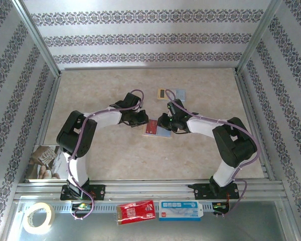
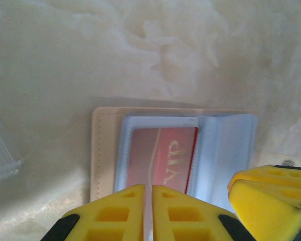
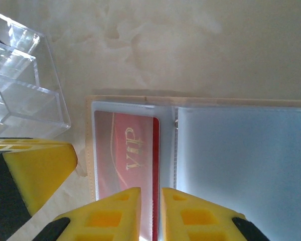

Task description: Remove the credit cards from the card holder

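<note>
Both jaws narrowed to slits over open card holder (image 3: 241,165), red credit card (image 3: 133,150) in sleeve

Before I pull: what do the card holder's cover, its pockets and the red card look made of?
The card holder: tan matte cover, stitched along the edge, likely faux leather. Its pockets: pale blue, translucent, glossy soft plastic, probably vinyl; the card shows through. The red card: rigid-looking glossy plastic with gold VIP lettering, though the sleeve over it blurs its finish.
</note>
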### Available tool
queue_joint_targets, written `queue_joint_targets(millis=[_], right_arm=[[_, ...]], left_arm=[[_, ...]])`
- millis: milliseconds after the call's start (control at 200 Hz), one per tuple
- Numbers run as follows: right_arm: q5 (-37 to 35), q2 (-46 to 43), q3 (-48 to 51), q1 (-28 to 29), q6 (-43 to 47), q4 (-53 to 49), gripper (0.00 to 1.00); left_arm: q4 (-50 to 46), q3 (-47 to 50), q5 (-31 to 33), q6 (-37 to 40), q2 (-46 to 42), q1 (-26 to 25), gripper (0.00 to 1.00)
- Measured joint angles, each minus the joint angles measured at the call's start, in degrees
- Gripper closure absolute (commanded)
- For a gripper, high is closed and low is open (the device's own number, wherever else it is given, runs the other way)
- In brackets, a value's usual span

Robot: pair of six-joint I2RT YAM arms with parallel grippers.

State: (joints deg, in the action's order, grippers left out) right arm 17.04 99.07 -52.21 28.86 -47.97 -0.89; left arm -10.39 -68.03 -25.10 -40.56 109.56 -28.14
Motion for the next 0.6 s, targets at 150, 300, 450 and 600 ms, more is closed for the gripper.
queue_joint_targets(millis=[150,300,450,600], right_arm=[[1.05,0.83,0.0,0.0,-0.35,1.25,0.81],[1.51,1.29,0.0,0.02,-0.33,1.64,0.81],[1.53,2.03,0.0,0.02,-0.33,1.64,0.83],[1.97,2.62,0.0,0.02,-0.24,1.62,0.84]], left_arm=[[-0.98,-0.26,0.55,0.28,0.9,0.0,0.93],[-1.03,-0.59,0.59,0.26,1.55,-0.02,0.93],[-1.03,-1.01,0.59,0.26,2.36,0.0,0.93],[-1.05,-1.01,0.59,0.26,2.82,-0.02,0.94]])
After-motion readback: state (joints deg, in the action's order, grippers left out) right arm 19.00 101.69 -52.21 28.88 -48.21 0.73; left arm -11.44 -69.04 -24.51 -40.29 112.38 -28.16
